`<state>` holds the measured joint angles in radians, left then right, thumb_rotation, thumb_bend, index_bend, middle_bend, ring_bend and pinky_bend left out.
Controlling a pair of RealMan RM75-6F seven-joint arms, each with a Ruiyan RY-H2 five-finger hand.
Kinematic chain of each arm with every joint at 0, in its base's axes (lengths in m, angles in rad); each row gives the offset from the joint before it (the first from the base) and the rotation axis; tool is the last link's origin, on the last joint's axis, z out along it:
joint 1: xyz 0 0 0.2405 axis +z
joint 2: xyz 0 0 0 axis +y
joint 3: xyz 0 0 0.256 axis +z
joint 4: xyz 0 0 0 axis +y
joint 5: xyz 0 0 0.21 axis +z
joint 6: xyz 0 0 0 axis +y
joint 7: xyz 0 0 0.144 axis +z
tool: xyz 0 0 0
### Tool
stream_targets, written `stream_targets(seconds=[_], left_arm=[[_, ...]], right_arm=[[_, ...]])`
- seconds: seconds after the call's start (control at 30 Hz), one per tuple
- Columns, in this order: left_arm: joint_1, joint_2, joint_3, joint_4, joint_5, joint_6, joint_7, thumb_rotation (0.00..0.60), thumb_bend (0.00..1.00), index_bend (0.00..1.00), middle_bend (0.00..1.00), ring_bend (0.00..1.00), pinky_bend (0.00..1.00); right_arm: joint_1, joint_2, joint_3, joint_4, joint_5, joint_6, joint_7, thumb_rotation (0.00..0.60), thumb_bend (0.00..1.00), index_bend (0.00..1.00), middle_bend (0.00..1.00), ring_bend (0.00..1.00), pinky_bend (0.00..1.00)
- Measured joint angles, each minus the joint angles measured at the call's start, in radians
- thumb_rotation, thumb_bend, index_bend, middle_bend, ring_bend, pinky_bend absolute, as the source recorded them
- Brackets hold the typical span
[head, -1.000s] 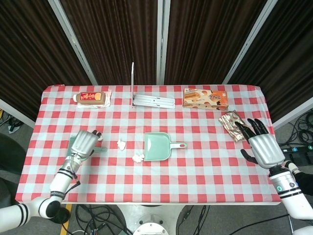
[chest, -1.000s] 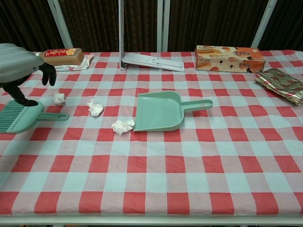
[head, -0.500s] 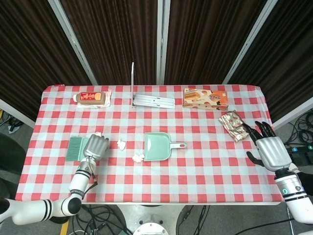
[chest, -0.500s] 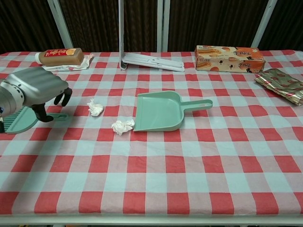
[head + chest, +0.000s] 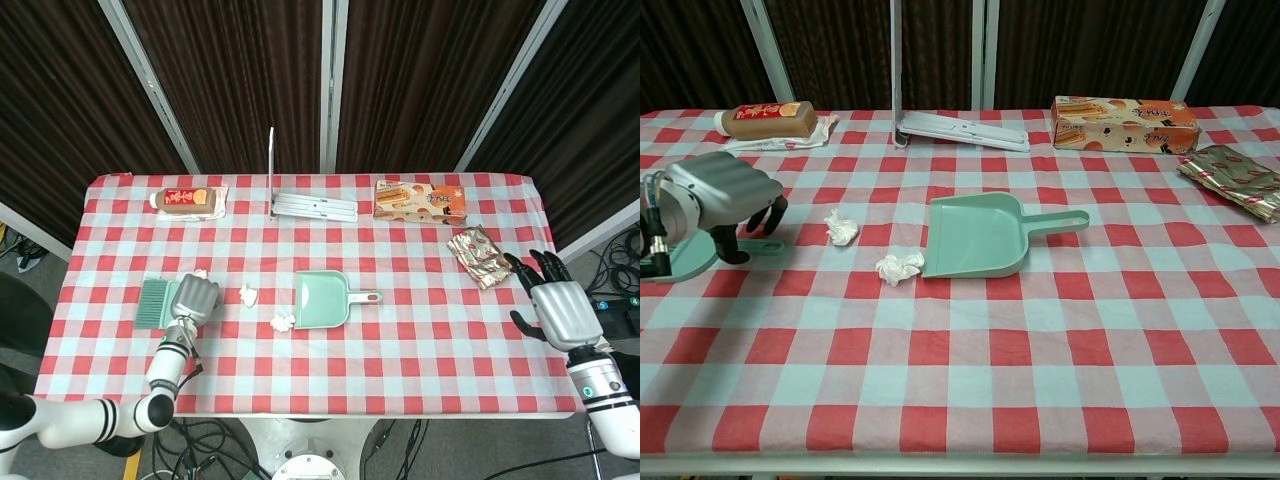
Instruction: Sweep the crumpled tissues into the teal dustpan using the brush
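Note:
The teal dustpan (image 5: 322, 299) (image 5: 978, 236) lies mid-table, mouth to the left and handle to the right. One crumpled tissue (image 5: 283, 322) (image 5: 900, 267) sits at its mouth, a second tissue (image 5: 248, 294) (image 5: 842, 227) further left. A third tissue (image 5: 200, 273) peeks out just beyond my left hand. The teal brush (image 5: 155, 302) (image 5: 685, 257) lies flat at the left. My left hand (image 5: 195, 297) (image 5: 720, 195) is around its handle, fingers not yet closed on it and thumb on the near side. My right hand (image 5: 558, 305) hovers at the table's right edge, fingers spread, holding nothing.
A sauce bottle (image 5: 185, 200) lies at the back left and a metal bracket (image 5: 315, 207) at the back middle. A biscuit box (image 5: 421, 200) and a shiny foil wrapper (image 5: 478, 256) sit to the right. The checked cloth (image 5: 1040, 380) fills the table's front.
My left hand lowered to the brush and began to curl its fingers around the handle. My right hand drew back towards the right edge.

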<state>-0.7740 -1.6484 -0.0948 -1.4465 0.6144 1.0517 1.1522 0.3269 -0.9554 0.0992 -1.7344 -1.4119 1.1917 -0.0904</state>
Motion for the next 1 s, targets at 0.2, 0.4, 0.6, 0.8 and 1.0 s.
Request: stream_targets(seconds=[0.2,0.4,0.6,0.8,1.0], left_arm=[[-0.014,-0.006,0.014,0.018,-0.02,-0.006,-0.015,0.6,0.27,0.45,0.46,0.7,0.83],[-0.021,-0.014,0.028,0.04,-0.022,-0.011,-0.034,0.6,0.3,0.46,0.47,0.7,0.83],[-0.025,-0.019,0.038,0.059,-0.006,-0.019,-0.064,0.6,0.36,0.49,0.5,0.71,0.83],[-0.022,-0.014,0.047,0.07,0.029,-0.034,-0.119,0.6,0.4,0.51,0.52,0.72,0.84],[-0.006,0.033,0.054,0.027,0.107,-0.023,-0.195,0.6,0.41,0.53,0.54,0.72,0.84]], right_arm=[[-0.003,-0.001,-0.003,0.005,0.004,0.001,0.001,0.6,0.23,0.04,0.24,0.0,0.0],[-0.007,0.001,-0.006,0.004,0.006,0.004,-0.002,0.6,0.23,0.04,0.24,0.0,0.0],[-0.008,0.0,-0.008,0.004,0.015,0.001,-0.005,0.6,0.23,0.04,0.24,0.0,0.0],[-0.007,-0.001,-0.01,-0.001,0.017,-0.004,-0.013,0.6,0.23,0.04,0.24,0.0,0.0],[0.014,-0.007,-0.013,-0.013,0.012,-0.038,-0.036,0.6,0.24,0.05,0.25,0.0,0.0]])
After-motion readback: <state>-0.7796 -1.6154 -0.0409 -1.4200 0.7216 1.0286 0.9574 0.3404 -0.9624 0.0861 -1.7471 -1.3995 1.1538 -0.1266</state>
